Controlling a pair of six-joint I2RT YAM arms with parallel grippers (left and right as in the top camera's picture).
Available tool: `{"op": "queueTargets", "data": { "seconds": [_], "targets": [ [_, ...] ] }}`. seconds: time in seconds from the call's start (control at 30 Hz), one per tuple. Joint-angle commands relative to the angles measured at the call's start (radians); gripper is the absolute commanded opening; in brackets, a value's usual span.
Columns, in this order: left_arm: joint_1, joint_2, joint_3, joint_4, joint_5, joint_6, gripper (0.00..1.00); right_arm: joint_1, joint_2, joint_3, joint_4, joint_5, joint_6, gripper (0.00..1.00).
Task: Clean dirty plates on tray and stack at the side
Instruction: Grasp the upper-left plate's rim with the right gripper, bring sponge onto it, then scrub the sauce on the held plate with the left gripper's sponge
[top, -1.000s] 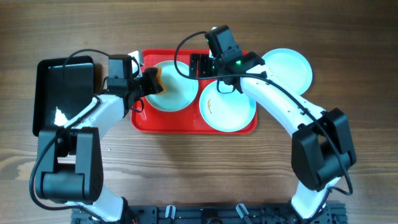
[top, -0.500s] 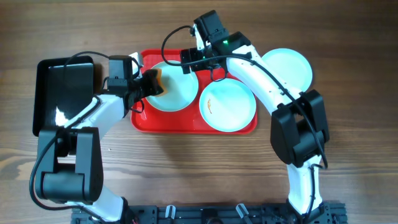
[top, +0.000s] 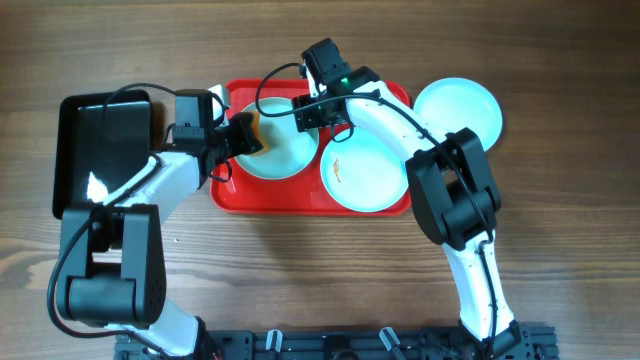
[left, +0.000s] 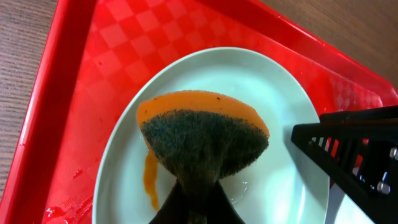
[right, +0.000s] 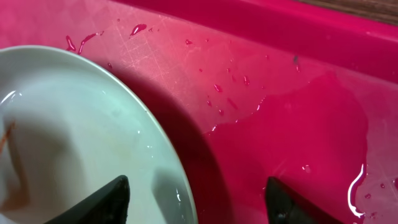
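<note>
The red tray (top: 300, 198) holds two pale turquoise plates. The left plate (top: 285, 160) has an orange smear (left: 150, 180) in the left wrist view. My left gripper (top: 240, 135) is shut on an orange sponge (left: 202, 137) with a dark scouring face, pressed on this plate (left: 273, 93). The right plate (top: 370, 175) has a small orange-brown smear. A third plate (top: 460, 110) lies on the table right of the tray. My right gripper (top: 312, 112) is open, its fingers (right: 196, 202) straddling the left plate's (right: 74, 137) right rim above the wet tray (right: 280, 93).
A glossy black tray (top: 100, 150) lies at the left of the table, beside the left arm. Water drops lie on the red tray's floor. The right arm reaches across above the right plate's far edge.
My right gripper has moved left, from above the tray's far middle to the left plate's right rim. The left gripper and sponge have not moved.
</note>
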Motion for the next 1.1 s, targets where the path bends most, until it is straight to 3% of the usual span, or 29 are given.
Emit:
{"op": "queueTargets", "data": {
  "seconds": [0.0, 0.17, 0.33, 0.47, 0.53, 0.83, 1.07],
  "targets": [
    [-0.004, 0.005, 0.002, -0.004, -0.005, -0.010, 0.04, 0.011, 0.040, 0.011, 0.004, 0.021, -0.009, 0.61],
    [-0.004, 0.005, 0.002, -0.003, -0.005, -0.010, 0.04, 0.013, 0.044, 0.011, -0.019, 0.021, 0.003, 0.22],
    [-0.004, 0.005, 0.002, 0.005, 0.015, -0.028, 0.04, 0.014, 0.044, 0.011, -0.046, 0.021, 0.013, 0.06],
    [-0.008, 0.005, 0.002, 0.057, 0.097, -0.053, 0.04, 0.014, 0.044, 0.011, -0.056, 0.021, 0.030, 0.04],
    [-0.016, 0.005, 0.002, 0.058, 0.096, -0.114, 0.04, 0.014, 0.044, 0.011, -0.054, 0.021, 0.030, 0.04],
    [-0.074, 0.056, 0.002, 0.099, 0.023, -0.114, 0.04, 0.015, 0.044, 0.011, -0.056, 0.020, 0.033, 0.05],
    [-0.073, 0.133, 0.002, 0.132, -0.217, -0.087, 0.04, 0.016, 0.044, 0.011, -0.061, 0.017, 0.032, 0.04]
  ]
}}
